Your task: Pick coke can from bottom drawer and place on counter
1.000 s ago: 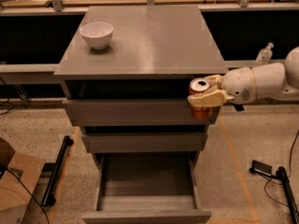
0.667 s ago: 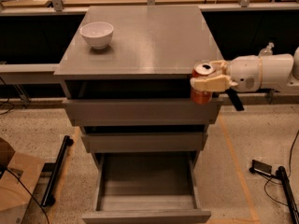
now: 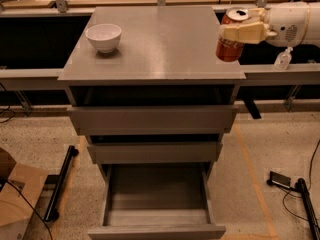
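Observation:
My gripper comes in from the right and is shut on the coke can, a red-orange can with a silver top. It holds the can upright in the air at the right edge of the counter, the can's base well above the counter's level. The bottom drawer is pulled open at the foot of the grey cabinet and its tray is empty.
A white bowl stands on the counter's back left. The two upper drawers are partly pulled out. A clear bottle sits on the grey rail shelf at right. A cardboard box and cables lie on the floor.
My gripper has lifted the coke can from beside the top drawer's right end up to well above the counter top, and a little toward the back.

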